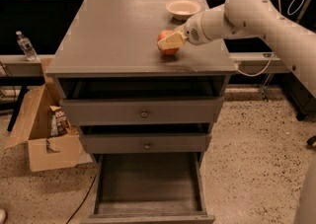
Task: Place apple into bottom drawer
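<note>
The red apple (164,38) with a yellowish blush sits on the grey cabinet top (113,35), right of the middle and near the front edge. My gripper (169,42) reaches in from the right on the white arm (247,13) and is at the apple, its cream tip across the apple's near right side. The bottom drawer (148,181) is pulled out at the foot of the cabinet, with a bare flat floor showing.
A shallow cream bowl (183,8) stands behind the apple at the back right of the top. The top drawer (143,113) and the middle drawer (146,145) stand slightly out. An open cardboard box (42,136) and a water bottle (24,45) are to the left.
</note>
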Motion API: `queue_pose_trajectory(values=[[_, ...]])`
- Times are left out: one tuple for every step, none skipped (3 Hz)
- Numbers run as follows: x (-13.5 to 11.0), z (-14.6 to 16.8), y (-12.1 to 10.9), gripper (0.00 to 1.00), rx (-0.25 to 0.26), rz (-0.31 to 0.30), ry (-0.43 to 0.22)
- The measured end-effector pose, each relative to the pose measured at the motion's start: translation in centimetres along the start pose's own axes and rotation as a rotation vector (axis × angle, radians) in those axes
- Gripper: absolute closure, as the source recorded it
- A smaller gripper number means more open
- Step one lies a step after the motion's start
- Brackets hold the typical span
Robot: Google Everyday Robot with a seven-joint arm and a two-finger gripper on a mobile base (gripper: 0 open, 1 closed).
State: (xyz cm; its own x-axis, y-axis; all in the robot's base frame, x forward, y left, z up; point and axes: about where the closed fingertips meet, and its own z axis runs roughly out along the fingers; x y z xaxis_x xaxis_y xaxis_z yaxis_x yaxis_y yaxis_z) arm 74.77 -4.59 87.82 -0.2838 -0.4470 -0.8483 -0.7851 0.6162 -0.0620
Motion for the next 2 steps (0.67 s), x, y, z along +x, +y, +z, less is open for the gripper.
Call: queue_pose_trajectory(values=[[-2.3, -4.7, 2.2, 1.00, -0.012, -0.060, -0.100], [-2.8, -11.0, 4.8, 1.00, -0.068, -0.143, -0.192]])
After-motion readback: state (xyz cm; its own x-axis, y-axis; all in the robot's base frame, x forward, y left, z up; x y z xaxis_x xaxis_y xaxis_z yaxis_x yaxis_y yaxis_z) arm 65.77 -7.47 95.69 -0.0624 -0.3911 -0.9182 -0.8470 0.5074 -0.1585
